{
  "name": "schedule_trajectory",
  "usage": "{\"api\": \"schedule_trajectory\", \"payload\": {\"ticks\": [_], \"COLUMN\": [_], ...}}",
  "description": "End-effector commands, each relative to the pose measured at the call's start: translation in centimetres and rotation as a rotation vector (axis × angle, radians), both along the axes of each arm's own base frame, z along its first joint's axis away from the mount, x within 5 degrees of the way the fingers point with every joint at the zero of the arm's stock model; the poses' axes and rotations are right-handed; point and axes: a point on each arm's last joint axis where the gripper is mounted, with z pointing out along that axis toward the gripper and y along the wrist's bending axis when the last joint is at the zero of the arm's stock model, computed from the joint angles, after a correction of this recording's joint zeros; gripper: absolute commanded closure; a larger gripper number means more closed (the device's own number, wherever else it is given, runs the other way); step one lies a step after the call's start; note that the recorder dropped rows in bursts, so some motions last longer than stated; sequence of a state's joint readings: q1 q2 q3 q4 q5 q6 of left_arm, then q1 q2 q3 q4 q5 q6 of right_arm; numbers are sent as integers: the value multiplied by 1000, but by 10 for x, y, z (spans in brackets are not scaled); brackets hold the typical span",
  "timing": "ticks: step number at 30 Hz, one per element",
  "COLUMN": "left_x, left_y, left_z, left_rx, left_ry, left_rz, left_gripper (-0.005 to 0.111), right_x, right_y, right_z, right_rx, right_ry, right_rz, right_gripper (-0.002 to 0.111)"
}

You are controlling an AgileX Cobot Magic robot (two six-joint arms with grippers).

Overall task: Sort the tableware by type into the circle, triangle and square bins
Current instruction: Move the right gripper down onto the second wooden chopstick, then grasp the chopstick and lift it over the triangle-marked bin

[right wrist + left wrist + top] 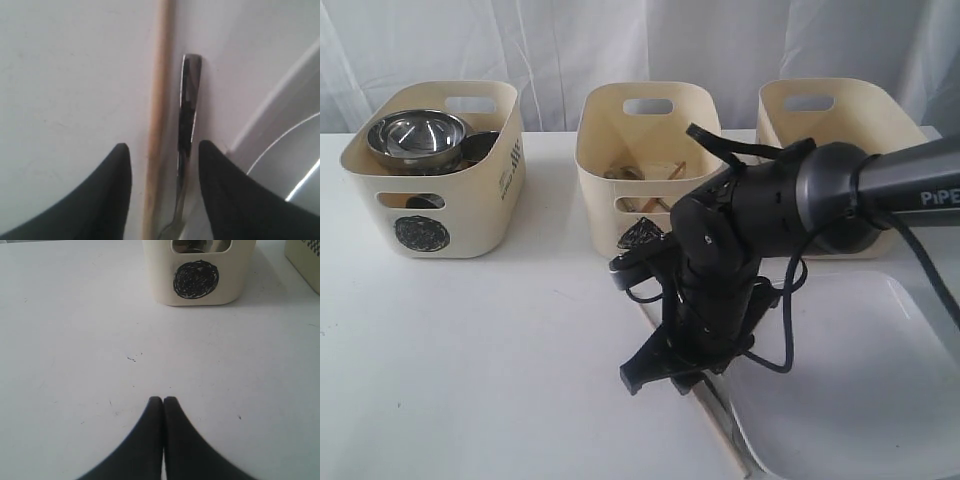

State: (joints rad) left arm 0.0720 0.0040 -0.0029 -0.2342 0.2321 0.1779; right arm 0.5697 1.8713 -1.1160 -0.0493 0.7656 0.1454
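Beside the white plate (850, 400), right gripper (163, 145) jaws stand apart around a light chopstick (160, 75) and likely slippery steel utensil (189, 100), best pinched mid-shaft; left gripper (163, 400) jaws together

The exterior camera looks slantwise down on the circle bin (435, 205) and white plate (850, 400), the left wrist camera faces that bin low across the tabletop, and the right wrist camera peers closely down beside the plate's rim.

Shiny metal, matt plastic, bare wood.
Bowl (417, 135) mirror-glossy steel; tub (480, 205) smooth matt plastic; chopstick (157, 100) pale wood; utensil handle (188, 110) polished metal (reflective); plate (860, 400) glossy white.
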Motion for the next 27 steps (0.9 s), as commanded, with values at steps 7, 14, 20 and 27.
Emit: {"api": "schedule_trajectory", "payload": {"ticks": [7,14,20,27], "left_x": [0,0,0,0], "left_y": [0,0,0,0], "left_z": [-1,-1,-1,-1], "left_rx": [-2,-2,-2,-2], "left_ry": [0,0,0,0], "left_rz": [-6,-6,-6,-6], "left_gripper": [107,107,107,107], "right_x": [4,5,6,7], "right_y": [4,5,5,10], "right_z": [-7,-15,-17,-34], "right_rx": [64,55,56,83], "right_ry": [-7,7,3,36], "right_rz": [42,42,53,12], "right_gripper": [68,70,77,108]}}
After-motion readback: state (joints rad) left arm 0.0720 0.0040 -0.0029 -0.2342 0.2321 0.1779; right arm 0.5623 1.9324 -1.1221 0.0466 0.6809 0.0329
